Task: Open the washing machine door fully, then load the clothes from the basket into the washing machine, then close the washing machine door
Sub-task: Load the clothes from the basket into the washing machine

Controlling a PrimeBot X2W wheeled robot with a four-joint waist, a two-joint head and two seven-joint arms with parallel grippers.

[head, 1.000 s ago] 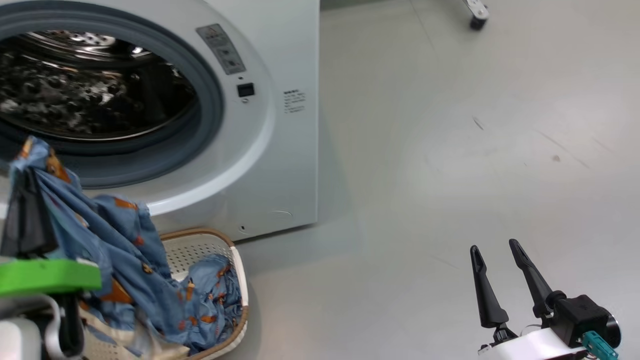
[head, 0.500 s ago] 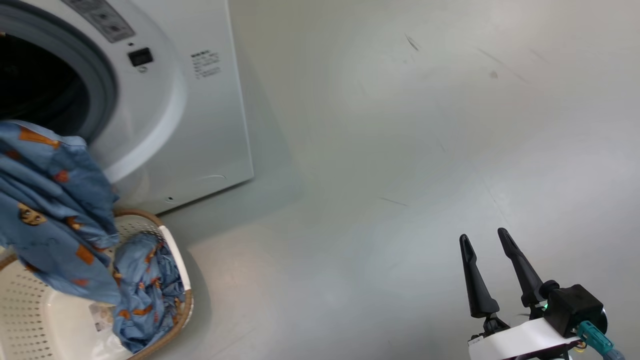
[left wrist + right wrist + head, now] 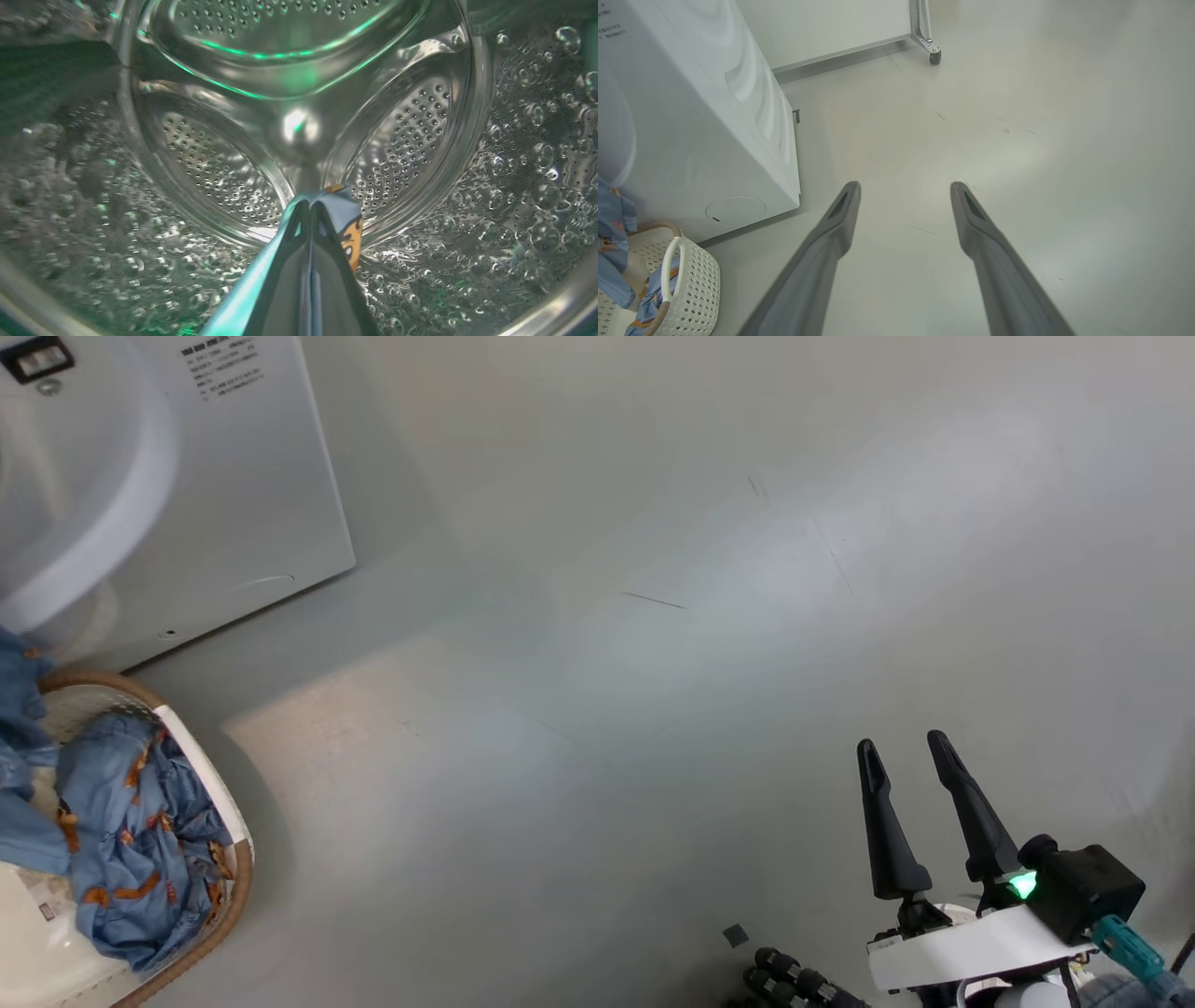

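The left gripper (image 3: 309, 207) pinches a blue printed cloth (image 3: 349, 224) inside the steel drum (image 3: 210, 154). If released early, its tail may hang outside. The right gripper (image 3: 901, 747) stands wide, empty.

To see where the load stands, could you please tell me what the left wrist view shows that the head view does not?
Left wrist view: the inside of the steel drum, with the left gripper reaching in, jaws shut on a blue cloth. Head view: the right gripper, jaws open above the floor, the basket with clothes in it, and the washer front. Shared: blue printed fabric, and the washer, seen from inside in one and from outside in the other.
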